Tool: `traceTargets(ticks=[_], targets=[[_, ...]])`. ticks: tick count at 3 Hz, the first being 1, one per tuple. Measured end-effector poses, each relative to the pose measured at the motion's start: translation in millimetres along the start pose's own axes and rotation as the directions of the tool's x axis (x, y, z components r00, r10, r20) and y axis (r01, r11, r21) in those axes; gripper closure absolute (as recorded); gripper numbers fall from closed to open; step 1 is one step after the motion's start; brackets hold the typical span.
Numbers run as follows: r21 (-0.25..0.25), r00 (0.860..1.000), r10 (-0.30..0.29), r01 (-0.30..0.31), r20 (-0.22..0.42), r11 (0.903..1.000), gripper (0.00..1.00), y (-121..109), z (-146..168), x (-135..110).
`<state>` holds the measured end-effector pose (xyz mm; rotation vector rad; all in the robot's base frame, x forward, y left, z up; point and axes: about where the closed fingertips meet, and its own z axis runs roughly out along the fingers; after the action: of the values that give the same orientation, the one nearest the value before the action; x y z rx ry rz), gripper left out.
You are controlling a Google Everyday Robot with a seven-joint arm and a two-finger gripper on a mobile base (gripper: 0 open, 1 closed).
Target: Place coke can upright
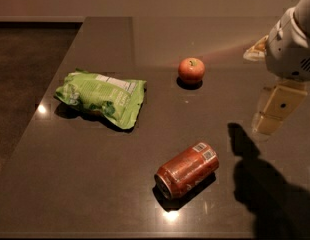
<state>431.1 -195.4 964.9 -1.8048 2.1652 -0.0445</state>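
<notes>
The coke can (187, 170) lies on its side on the dark table (95, 184), near the front edge. It is reddish-orange with a white label patch at its far right end, and its other end faces front-left. My gripper (273, 115) hangs at the right edge of the view, above the table, to the right of the can and a little behind it. It is clear of the can and holds nothing that I can see. Its shadow (265, 184) falls on the table to the right of the can.
A round red apple (191, 70) sits behind the can near the table's middle. A green chip bag (101, 97) lies flat at the left. The table's left edge borders a darker floor (25, 74).
</notes>
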Motion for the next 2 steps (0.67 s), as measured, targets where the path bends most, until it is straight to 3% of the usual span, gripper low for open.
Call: traceTargets(ticks=[1,2], targets=[[-0.062,0.994,-0.094,0.097,0.052,0.9934,0.00,25,21,-20],[-0.124,0.969,-0.216,0.230,0.119,0.9653,0.00,56,40,-48]])
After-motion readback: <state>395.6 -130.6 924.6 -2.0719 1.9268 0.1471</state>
